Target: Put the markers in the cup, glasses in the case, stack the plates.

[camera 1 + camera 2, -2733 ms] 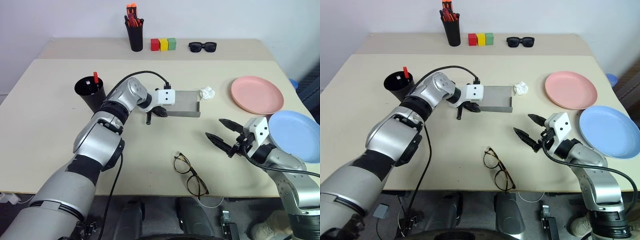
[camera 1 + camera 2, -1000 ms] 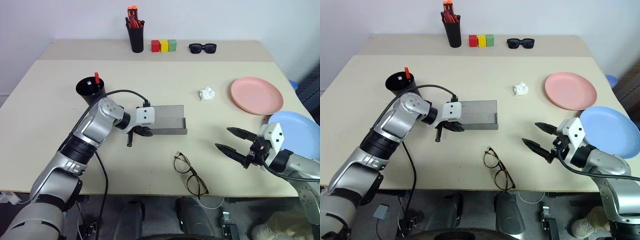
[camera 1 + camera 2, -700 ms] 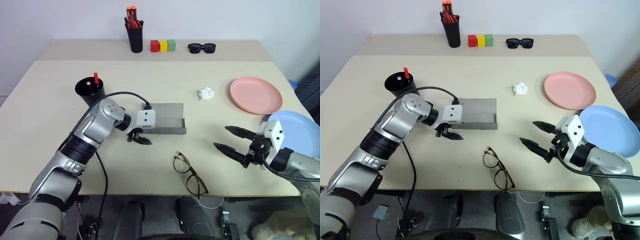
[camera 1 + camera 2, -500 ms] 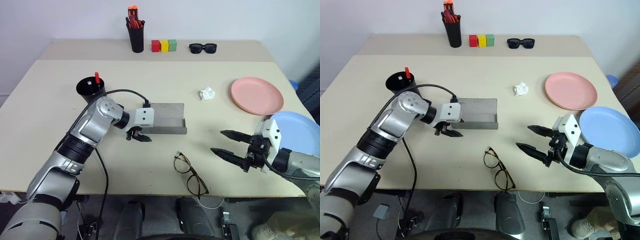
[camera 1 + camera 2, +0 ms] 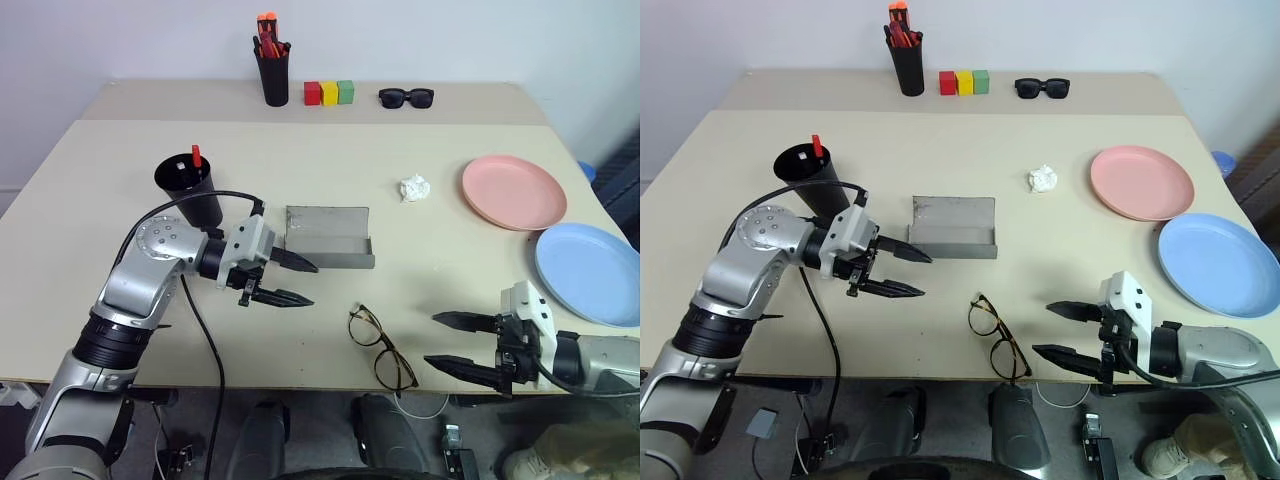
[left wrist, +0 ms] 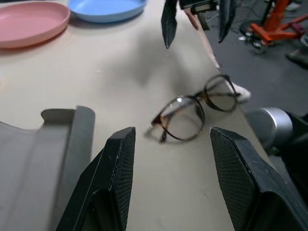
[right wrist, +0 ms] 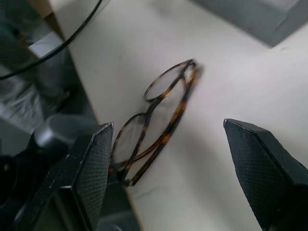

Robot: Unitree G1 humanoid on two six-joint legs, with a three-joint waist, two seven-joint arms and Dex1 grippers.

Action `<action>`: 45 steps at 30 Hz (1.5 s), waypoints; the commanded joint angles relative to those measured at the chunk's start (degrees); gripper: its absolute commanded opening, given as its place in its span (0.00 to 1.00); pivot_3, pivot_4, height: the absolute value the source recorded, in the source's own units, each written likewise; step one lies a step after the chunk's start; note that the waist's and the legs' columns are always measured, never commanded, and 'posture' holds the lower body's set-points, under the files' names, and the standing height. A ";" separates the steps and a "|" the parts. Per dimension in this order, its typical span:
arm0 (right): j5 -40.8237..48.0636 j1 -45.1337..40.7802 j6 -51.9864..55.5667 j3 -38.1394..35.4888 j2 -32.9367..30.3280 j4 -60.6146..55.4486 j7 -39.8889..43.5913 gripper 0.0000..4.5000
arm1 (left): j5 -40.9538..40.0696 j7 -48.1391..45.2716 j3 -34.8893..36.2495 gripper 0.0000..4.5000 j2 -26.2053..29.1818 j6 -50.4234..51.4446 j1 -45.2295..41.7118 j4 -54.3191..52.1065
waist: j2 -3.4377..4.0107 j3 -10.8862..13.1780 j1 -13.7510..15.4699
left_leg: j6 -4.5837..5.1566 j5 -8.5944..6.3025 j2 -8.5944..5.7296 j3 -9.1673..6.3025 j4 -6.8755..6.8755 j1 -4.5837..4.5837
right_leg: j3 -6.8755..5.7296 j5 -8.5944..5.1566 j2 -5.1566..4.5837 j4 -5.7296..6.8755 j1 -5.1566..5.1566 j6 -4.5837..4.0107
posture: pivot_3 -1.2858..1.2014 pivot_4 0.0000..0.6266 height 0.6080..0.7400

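Eyeglasses with thin dark rims and brownish arms (image 5: 381, 346) lying folded near the front edge of the beige tabletop (image 5: 110, 200), seen from the head camera, between the two grippers and touching neither. Left gripper (image 5: 304, 282) just left of the grey rectangular hinged spectacle case (image 5: 327, 237), black jaws spread and empty, pointing toward the robot's right, upper fingertip close to the case's front left corner. Case lying open, well apart from the glasses. Right gripper (image 5: 437, 339) low at the front right edge, jaws spread wide with nothing between them, pointing toward the glasses. Wide black plastic tumbler (image 5: 189, 189) at the left with a red-capped marker (image 5: 196, 158) standing in it; second marker not discernible. Salmon pink round plate (image 5: 513, 190) and light blue round plate (image 5: 589, 273) side by side at the right, not stacked, rims close together. Crumpled white paper ball (image 5: 412, 187) between case and pink plate. Along the far edge: tall black pen holder with orange-red pens (image 5: 273, 72), red, yellow and green blocks (image 5: 329, 93), chunky black sunglasses (image 5: 406, 97). Left wrist camera: jaws apart, glasses beyond them on bare tabletop, case wall at one side, both plates and the other gripper farther off. Right wrist camera: jaws far apart, glasses between them in the distance, a corner of the case beyond.
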 commanded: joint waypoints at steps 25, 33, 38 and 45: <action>-3.61 -23.83 4.39 20.65 1.00 13.67 15.29 0.84 | 3.03 -0.94 -3.19 0.55 1.57 -11.59 6.07 1.83 | 0.01 0.00 -0.06 | 0.00 0.00 0.03 0.01 0.02 -0.02 | 0.00 0.01 0.01 0.01 -0.06 -0.01 | 0.52 0.24 1.00; -3.18 -25.96 9.22 22.45 -0.70 12.39 17.13 0.84 | 3.29 0.13 -3.55 0.55 1.45 -11.58 6.34 1.33 | 0.01 0.00 -0.12 | 0.00 0.00 0.03 0.01 0.01 -0.02 | -0.01 0.01 0.02 0.01 -0.07 0.00 | 0.52 0.24 1.00; -3.70 -29.24 11.27 25.56 -0.35 12.74 18.26 0.84 | 3.39 0.49 -3.95 0.55 1.45 -11.87 6.29 1.77 | 0.01 0.00 -0.26 | 0.00 0.00 0.03 0.01 0.01 -0.02 | -0.01 0.02 0.02 0.02 -0.08 0.00 | 0.52 0.24 1.00; -4.98 -34.45 12.80 29.72 1.30 15.98 18.44 0.84 | 3.34 1.43 -4.50 0.55 1.46 -11.44 6.61 0.80 | 0.01 0.00 -0.23 | 0.00 0.00 0.03 0.01 0.01 -0.04 | -0.01 0.01 0.01 0.01 -0.09 0.00 | 0.52 0.24 1.00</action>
